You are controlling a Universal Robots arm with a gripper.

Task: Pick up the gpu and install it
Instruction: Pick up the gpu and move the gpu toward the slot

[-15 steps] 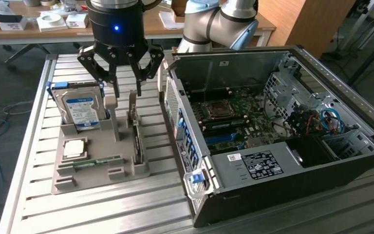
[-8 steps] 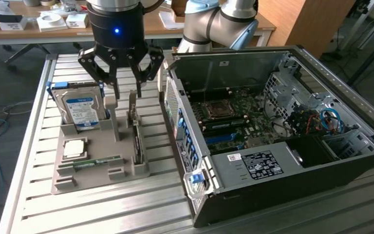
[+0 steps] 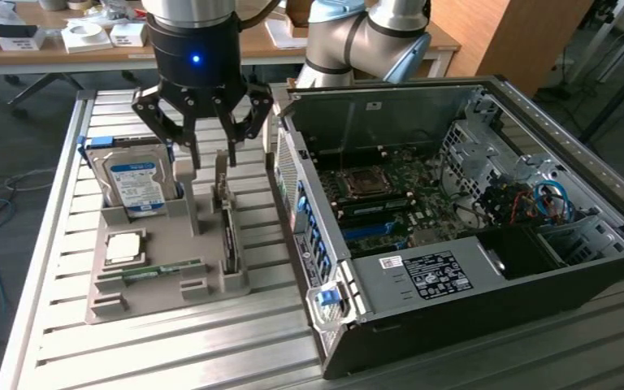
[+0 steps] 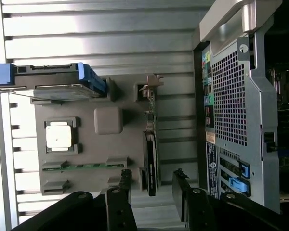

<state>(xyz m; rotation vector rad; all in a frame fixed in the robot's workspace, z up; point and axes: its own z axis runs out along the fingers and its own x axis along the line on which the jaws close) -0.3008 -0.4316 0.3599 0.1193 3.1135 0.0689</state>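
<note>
The gripper point(image 3: 209, 140) hangs over the grey tray point(image 3: 171, 244), its jaws partly open and holding nothing. In the wrist view the gpu point(image 4: 151, 159) lies in line with the gap between the two fingers point(image 4: 125, 180), clear of both. It stands on edge in a slot on the tray's side nearest the open computer case point(image 3: 453, 244). On the tray's far side from the case, a hard drive point(image 3: 133, 183) stands upright, with a square chip point(image 3: 124, 246) lying flat and a memory stick point(image 3: 166, 270) standing on edge. The tray sits on a slatted metal table point(image 3: 182, 341).
</note>
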